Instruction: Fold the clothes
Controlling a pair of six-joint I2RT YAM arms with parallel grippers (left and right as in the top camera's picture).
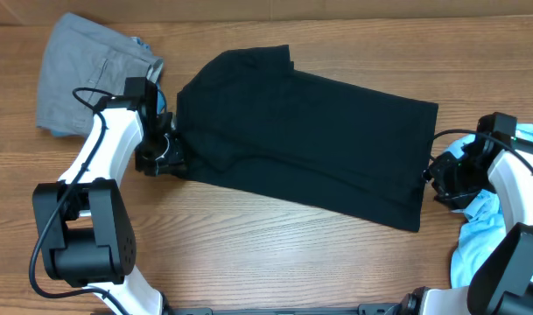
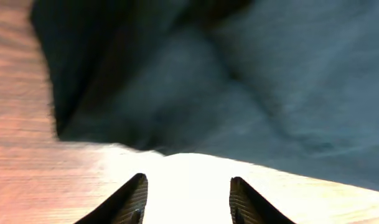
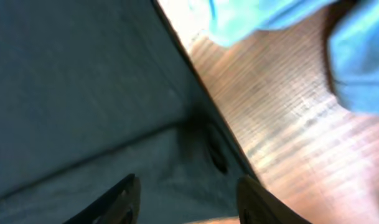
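L wrist view: left gripper has jaws apart, roughly half spread, w/ nothing btwn them. Only bare table shows in the gap, and glare washes out the grain there. Jaw bases are cut off by the bottom edge. Just ahead of the tips lies the edge of the black T-shirt. Pic is blurred, so folds are hard to read.

R wrist view: right gripper jaws are likewise apart, w/ no cloth pinched btwn them as far as shows. The black T-shirt's surface lies under and ahead of the tips, a fold line running across it. This view is blurred too. Beyond the black T-shirt's edge comes bare wood, then the light-blue T-shirt, cut off by the top & right edges, print unreadable.

Pose, overhead: L arm rises from its base below-left of the black T-shirt, wrist turned in, gripper head at the shirt's left edge near the lower-left corner. R arm comes from below-right and curls in to the shirt's right edge. Touching or just beside, can't tell. Both arm bases are cut by the frame's bottom edge.

Only overhead shows the whole black T-shirt: folded to a long block, lying slantwise mid-table. The grey garment lies up-left of it, near but apart. The light-blue T-shirt lies to its right, largely hidden under the R arm. Overhead hides both jaw gaps under the gripper bodies, so only the wrist views show them.
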